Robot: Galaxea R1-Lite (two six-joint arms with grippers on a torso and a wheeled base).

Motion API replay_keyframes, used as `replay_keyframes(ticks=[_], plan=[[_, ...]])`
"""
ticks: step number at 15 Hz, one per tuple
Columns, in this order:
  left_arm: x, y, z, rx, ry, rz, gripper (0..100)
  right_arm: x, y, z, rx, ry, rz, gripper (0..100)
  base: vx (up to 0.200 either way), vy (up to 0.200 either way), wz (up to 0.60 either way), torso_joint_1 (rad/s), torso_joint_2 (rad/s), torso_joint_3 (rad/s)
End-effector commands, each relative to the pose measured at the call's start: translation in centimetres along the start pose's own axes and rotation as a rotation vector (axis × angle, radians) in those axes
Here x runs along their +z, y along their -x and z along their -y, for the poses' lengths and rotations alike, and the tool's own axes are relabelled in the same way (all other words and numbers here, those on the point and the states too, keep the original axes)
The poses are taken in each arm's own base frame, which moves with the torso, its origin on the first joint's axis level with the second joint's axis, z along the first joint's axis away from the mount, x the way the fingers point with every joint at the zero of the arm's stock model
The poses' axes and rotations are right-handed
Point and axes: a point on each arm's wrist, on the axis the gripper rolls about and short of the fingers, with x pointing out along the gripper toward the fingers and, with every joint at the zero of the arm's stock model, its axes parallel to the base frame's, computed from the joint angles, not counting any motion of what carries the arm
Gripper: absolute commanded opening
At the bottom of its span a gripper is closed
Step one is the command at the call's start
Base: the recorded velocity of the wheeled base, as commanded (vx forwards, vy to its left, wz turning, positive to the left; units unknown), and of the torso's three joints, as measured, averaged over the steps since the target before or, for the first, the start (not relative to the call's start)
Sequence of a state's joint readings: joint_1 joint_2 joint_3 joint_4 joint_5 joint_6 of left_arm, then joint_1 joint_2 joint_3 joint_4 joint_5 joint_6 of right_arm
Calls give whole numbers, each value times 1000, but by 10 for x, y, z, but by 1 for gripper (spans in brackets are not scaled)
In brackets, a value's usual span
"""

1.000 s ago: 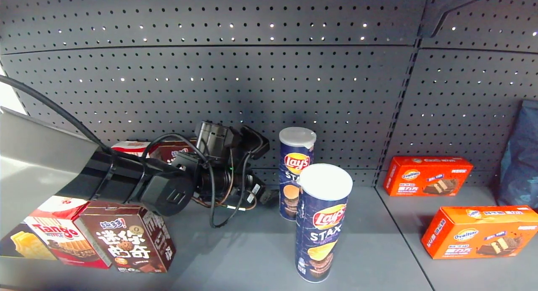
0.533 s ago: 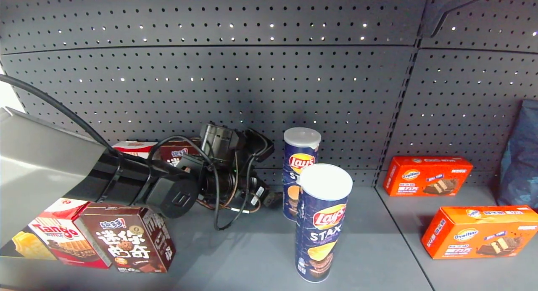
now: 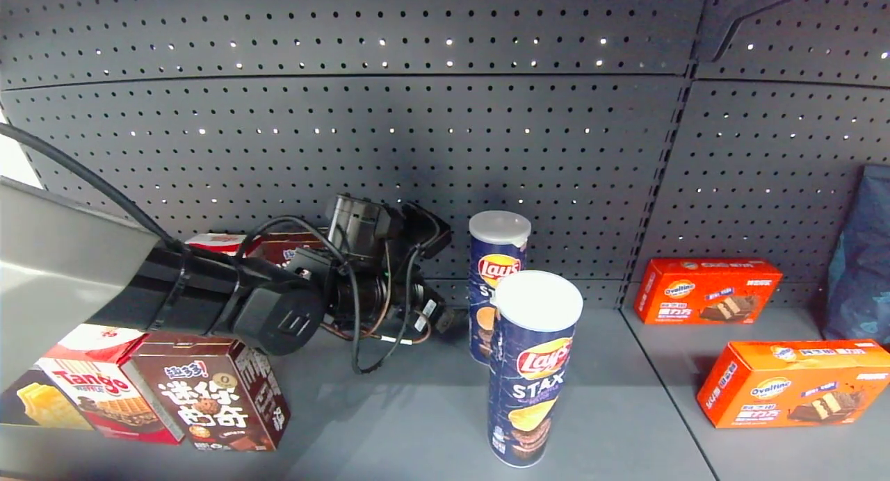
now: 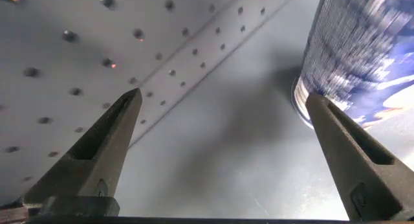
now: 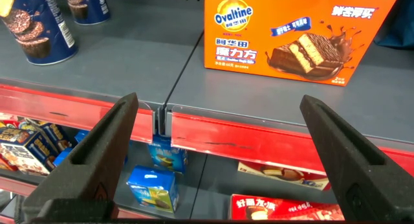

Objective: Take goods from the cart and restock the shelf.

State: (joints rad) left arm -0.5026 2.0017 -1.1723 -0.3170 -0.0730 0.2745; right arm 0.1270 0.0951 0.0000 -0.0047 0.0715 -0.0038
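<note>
Two chip cans stand upright on the grey shelf [image 3: 417,411], near its middle. The rear can [image 3: 495,272] is close to the pegboard back [image 3: 417,133]. The front can [image 3: 532,370] stands just ahead of it and hides part of its lower body.

The left end effector [image 4: 221,98] sits low over the shelf just to the left of the rear can, level with the can's lower half. Its fingers are spread wide with nothing between them. In the left wrist view the rear can's base is just beside one finger [image 4: 352,159]; whether they touch cannot be told.

The right end effector [image 5: 218,101] is also spread wide and holds nothing. It hangs in front of the shelf's red price rail [image 5: 259,133], facing an orange cake box [image 5: 294,36] that stands near the shelf edge.

At the left front of the shelf a brown biscuit box [image 3: 208,397] stands touching a red wafer box [image 3: 97,390]. Beyond the upright divider on the right, a second orange cake box [image 3: 706,290] stands against the back. A dark blue bag [image 3: 862,258] is at the far right. Small blue cartons [image 5: 155,185] lie on the lower shelf below the rail.
</note>
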Motion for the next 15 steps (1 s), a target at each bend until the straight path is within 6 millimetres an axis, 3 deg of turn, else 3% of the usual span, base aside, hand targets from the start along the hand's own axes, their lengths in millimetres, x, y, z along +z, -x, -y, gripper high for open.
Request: replay_keyframes(ticks=[1, 2, 4, 7, 8, 9, 10, 11, 14, 15], plan=[[18, 29, -16, 50, 12, 73, 100, 0, 0, 0, 1, 1, -2, 100, 0, 0, 0, 0, 0, 0], [29, 57, -21, 77, 20, 121, 100, 0, 0, 0, 1, 1, -2, 100, 0, 0, 0, 0, 0, 0], [44, 93, -18, 103, 69, 168, 100, 0, 0, 0, 2, 1, -2, 100, 0, 0, 0, 0, 0, 0], [51, 149, -25, 204, 96, 201, 100, 0, 0, 0, 1, 1, -2, 100, 0, 0, 0, 0, 0, 0], [44, 178, -27, 236, 105, 216, 100, 0, 0, 0, 1, 1, -2, 100, 0, 0, 0, 0, 0, 0], [39, 190, -24, 239, 106, 218, 100, 0, 0, 0, 1, 1, -2, 100, 0, 0, 0, 0, 0, 0], [17, 224, -12, 239, 110, 233, 100, 0, 0, 0, 2, 1, -2, 100, 0, 0, 0, 0, 0, 0], [1, 244, -6, 251, 129, 244, 100, 0, 0, 0, 2, 1, -2, 100, 0, 0, 0, 0, 0, 0], [-37, 278, 10, 268, 189, 269, 100, 0, 0, 0, 1, 1, -2, 100, 0, 0, 0, 0, 0, 0], [-58, 293, 21, 271, 189, 284, 100, 0, 0, 0, 12, 0, -6, 100, 0, 0, 0, 0, 0, 0]])
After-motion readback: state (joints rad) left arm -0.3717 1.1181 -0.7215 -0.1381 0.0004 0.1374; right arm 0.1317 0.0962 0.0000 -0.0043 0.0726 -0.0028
